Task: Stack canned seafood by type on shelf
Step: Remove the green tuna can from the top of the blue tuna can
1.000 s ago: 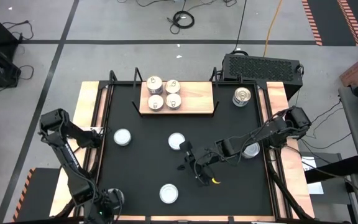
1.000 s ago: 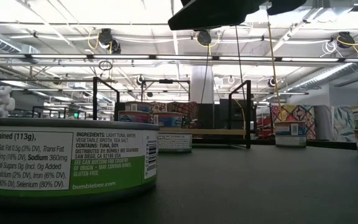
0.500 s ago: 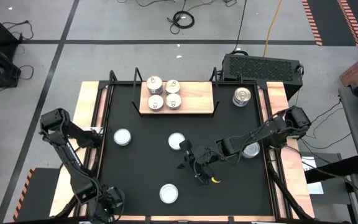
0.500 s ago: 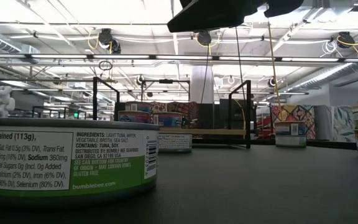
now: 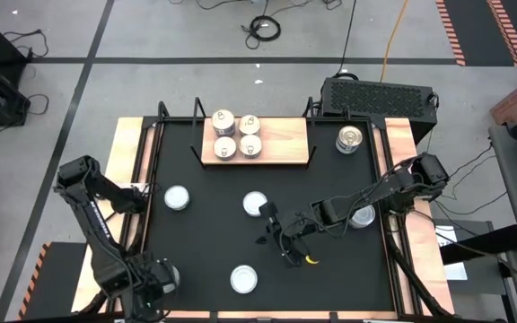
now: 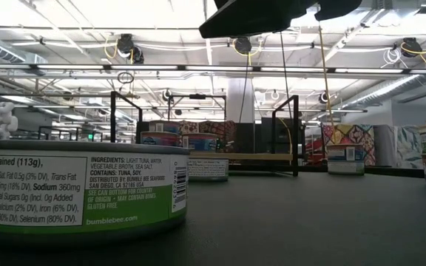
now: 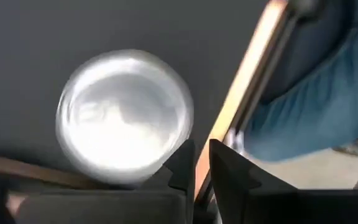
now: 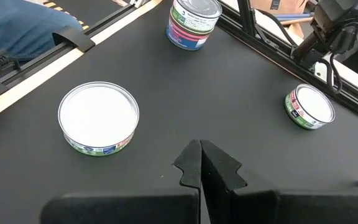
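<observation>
My right gripper point(image 5: 290, 249) is hanging over the middle of the black table point(image 5: 205, 242). Its two fingers are pressed together and they are holding nothing. I think it is sitting there because the loose tins are lying all around it, so it is in easy reach of them.

My left gripper point(image 5: 155, 285) is moving by the near left corner of the table. Its fingers point(image 7: 182, 163) are almost closed, with only a thin gap, and nothing is between them. It is looking down at a tin with a plain shiny top point(image 7: 124, 115).

The shelf point(image 5: 285, 139) is sitting at the far side of the table. Four tins point(image 5: 238, 135) are standing close together on its left part, and the right part is bare wood. I think that bare part is being saved for the other kind.

Other tins are waiting on the table: one on the left point(image 5: 177, 197), one in the middle point(image 5: 256, 204) just beside my right gripper, one near the front point(image 5: 243, 279), and one half hiding under my right arm point(image 5: 363, 216). Two more tins are standing beside the shelf, one on top of the other.

The black rods point(image 5: 313, 151) at the shelf's ends are standing in the way, so I am thinking a tin should go in from the front.
</observation>
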Controlling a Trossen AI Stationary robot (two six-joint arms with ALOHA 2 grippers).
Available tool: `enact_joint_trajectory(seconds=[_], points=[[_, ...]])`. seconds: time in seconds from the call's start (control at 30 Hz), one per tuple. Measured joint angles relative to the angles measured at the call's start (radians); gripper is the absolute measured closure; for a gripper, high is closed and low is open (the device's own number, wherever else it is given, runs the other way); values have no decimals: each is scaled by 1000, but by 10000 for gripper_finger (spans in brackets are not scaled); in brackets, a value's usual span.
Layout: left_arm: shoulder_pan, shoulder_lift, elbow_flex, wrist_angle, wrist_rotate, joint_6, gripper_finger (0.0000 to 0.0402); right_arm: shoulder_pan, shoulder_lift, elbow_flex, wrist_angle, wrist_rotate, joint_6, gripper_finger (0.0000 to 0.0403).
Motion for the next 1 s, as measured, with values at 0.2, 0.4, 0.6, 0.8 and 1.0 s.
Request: enact_joint_trajectory(seconds=[0.2,0.4,0.6,0.8,1.0], points=[[0,16,3,37,-75,93,361,0,0,0,-2,0,0,403],[-1,45,3,8,-65,119,361,0,0,0,-4,0,0,403],[9,49,3,-145,-65,110,361,0,0,0,-4,0,-4,403],[54,-6,2,-198,-73,79,361,-1,0,0,-4,0,-4,403],[136,-118,1,-325,-151,94,361,-14,0,0,-5,0,3,403]])
